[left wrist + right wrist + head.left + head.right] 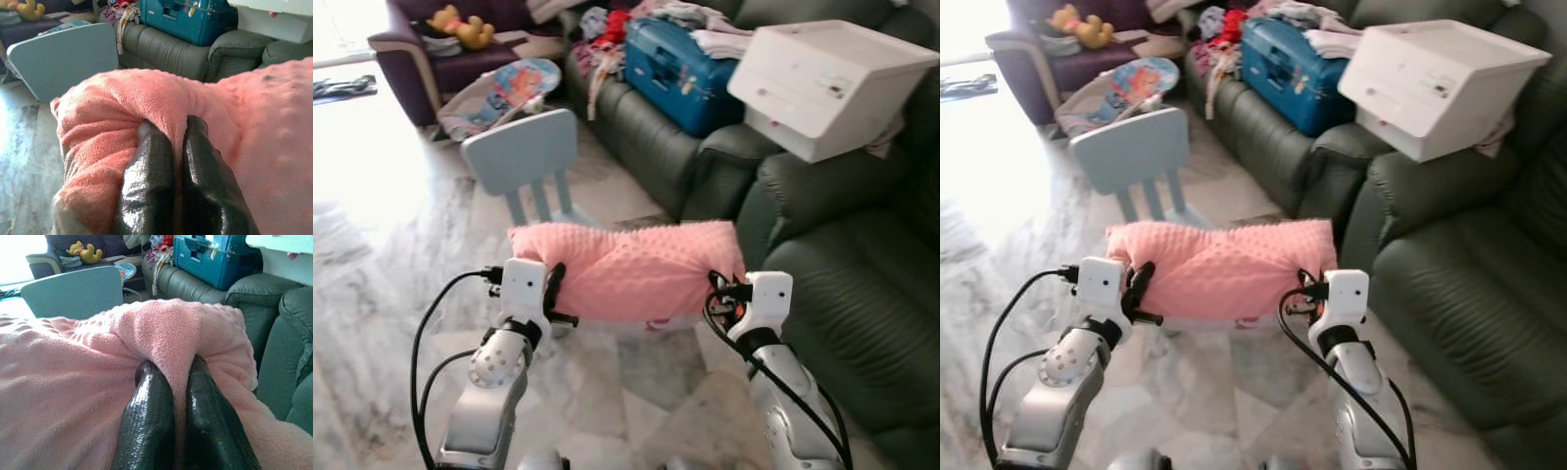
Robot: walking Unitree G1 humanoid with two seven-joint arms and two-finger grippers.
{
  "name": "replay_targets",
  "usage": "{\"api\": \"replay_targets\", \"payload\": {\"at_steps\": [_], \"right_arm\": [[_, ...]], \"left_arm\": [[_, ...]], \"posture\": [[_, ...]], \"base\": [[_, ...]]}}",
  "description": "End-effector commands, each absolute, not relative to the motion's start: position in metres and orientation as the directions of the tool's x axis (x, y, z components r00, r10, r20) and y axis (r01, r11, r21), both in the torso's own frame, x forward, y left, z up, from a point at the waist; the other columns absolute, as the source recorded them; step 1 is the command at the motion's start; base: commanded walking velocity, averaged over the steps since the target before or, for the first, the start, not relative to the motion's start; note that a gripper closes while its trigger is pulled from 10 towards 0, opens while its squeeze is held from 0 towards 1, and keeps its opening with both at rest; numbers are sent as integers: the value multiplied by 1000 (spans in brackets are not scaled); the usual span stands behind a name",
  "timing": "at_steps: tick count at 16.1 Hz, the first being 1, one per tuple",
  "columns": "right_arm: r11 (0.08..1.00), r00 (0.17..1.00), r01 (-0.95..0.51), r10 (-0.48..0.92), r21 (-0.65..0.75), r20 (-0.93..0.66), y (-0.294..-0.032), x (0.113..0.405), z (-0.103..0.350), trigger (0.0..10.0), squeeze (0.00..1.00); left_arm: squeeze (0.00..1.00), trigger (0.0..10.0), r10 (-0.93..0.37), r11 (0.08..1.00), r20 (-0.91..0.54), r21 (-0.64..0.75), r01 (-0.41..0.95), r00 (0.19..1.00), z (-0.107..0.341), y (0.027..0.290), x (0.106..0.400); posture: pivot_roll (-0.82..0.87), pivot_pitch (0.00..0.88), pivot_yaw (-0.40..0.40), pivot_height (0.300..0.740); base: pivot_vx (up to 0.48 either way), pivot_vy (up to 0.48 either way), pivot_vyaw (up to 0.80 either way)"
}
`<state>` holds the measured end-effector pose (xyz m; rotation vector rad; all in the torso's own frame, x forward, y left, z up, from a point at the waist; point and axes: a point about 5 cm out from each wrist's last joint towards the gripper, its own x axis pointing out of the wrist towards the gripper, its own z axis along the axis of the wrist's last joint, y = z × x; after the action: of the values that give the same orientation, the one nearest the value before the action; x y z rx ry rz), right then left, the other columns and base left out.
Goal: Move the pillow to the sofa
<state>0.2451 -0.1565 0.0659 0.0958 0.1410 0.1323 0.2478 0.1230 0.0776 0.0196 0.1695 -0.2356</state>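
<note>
- Left eye view: a pink, nubbly fleece pillow (631, 269) hangs above the pale marble floor (382, 264), carried between the two silver arms. The left claw (553, 294) pinches the pillow's left end and the right claw (717, 294) pinches its right end. The dark green leather sofa (842, 264) stands to the right, with the pillow's right end close to its seat front but not on it.
- Left eye view, farther off: a light blue child's chair (524, 157) stands on the floor just behind the pillow. A white plastic storage box (827, 83) sits tilted on the sofa's armrest, and a blue hard-shell case (680, 73) lies on the far sofa seat among heaped clothes (700, 24).
- Right eye view: the same scene; a yellow soft toy (1077, 24) rests on a purple armchair (1033, 59) at the far left, with a colourful baby bouncer (1116, 88) on the floor before it.
- Left wrist view: the two black fingers (146, 186) are clamped together on a bunched fold of the pink fleece.
- Right wrist view: the black fingers (146, 421) squeeze a raised ridge of the pillow between them, the sofa's green armrest beyond.
</note>
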Motion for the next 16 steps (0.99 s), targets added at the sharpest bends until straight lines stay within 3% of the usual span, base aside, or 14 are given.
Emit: {"api": "replay_targets", "payload": {"at_steps": [1, 5, 13, 16], "right_arm": [[990, 986, -103, 114, 94, -118, -163, 245, 70, 10000, 0], [990, 985, -105, 116, 89, -124, -163, 245, 69, 10000, 0], [990, 985, -104, 116, 96, -127, -161, 245, 68, 10000, 0], [990, 985, -104, 116, 93, -130, -162, 244, 67, 10000, 0]], "left_arm": [[0, 10000, -263, 964, -132, 6, 266, 956, 84, 114, 251], [0, 10000, -296, 955, -139, -27, 295, 945, 84, 112, 250], [0, 10000, -328, 944, -114, -60, 323, 938, 88, 109, 251], [0, 10000, -338, 941, -112, -67, 332, 935, 88, 108, 250]], "posture": [[-7, 0, -34, 740], [-7, 0, -33, 740], [-7, 0, -28, 740], [-9, 0, -27, 740]], "base": [[0, 0, 0], [0, 0, -125], [0, 0, -800], [271, 0, -800]]}}
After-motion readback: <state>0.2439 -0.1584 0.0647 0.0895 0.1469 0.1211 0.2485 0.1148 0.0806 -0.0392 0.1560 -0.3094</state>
